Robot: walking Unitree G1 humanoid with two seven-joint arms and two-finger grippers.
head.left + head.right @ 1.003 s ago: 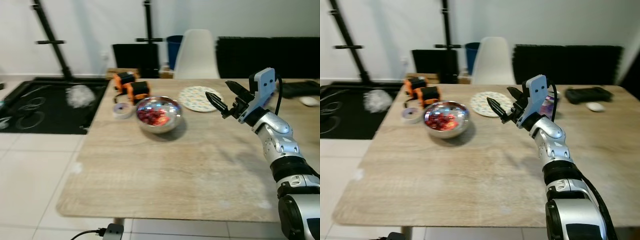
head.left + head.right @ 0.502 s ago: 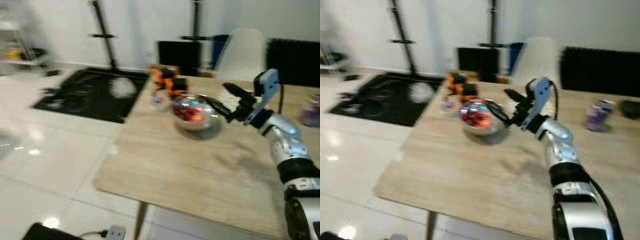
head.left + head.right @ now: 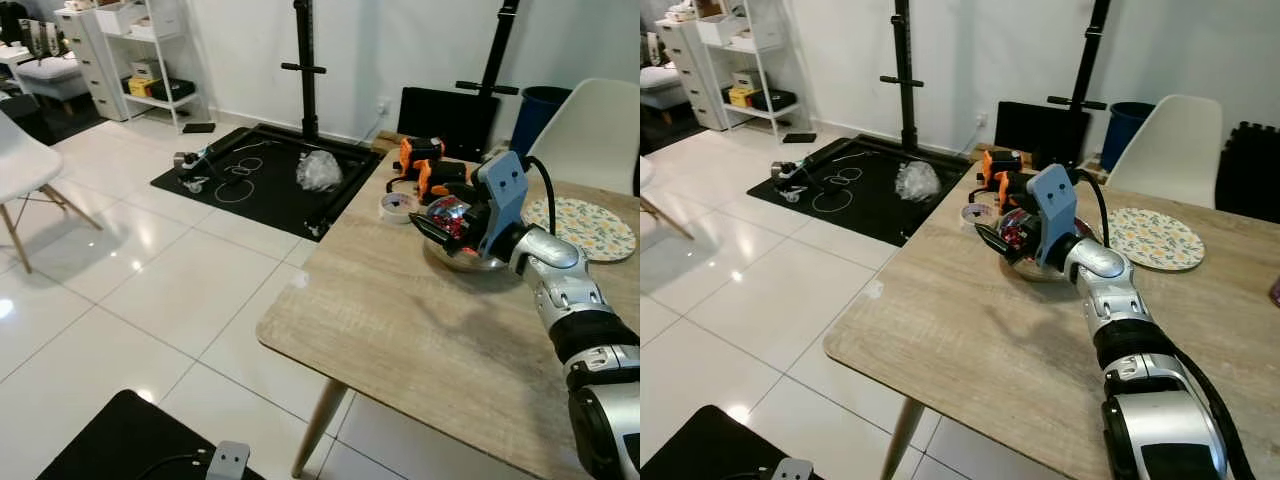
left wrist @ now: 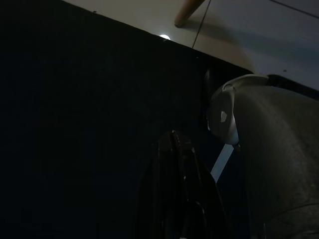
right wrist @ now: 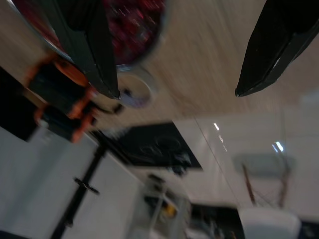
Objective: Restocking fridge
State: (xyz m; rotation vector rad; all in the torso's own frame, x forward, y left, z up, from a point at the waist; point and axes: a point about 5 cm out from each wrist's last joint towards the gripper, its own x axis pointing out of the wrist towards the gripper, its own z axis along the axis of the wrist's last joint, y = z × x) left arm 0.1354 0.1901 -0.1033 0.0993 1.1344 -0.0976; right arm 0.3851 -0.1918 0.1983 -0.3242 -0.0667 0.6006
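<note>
A light wooden counter (image 3: 420, 330) is seen standing on a glossy white tiled floor (image 3: 130, 290). On the counter a metal bowl (image 3: 462, 255) holding red pieces is set near the far left corner. The right hand (image 3: 440, 225) is held at the bowl's near rim, its two black fingers (image 5: 84, 40) spread wide apart with nothing between them; in the right wrist view the bowl's red contents and rim are seen beside one finger. Just left of the bowl a roll of tape (image 3: 398, 206) is laid flat, and behind it two orange and black devices (image 3: 428, 170) are placed close together. A patterned plate (image 3: 592, 227) is set to the right of the bowl, well apart from the tape. A white chair (image 3: 598, 130) is drawn up at the far side. On the floor to the left a black mat (image 3: 255, 175) bearing a crumpled clear bag (image 3: 318, 170) is laid out. The left hand (image 4: 182, 199) is seen in deep shade in the left wrist view; whether its fingers are parted cannot be told.
</note>
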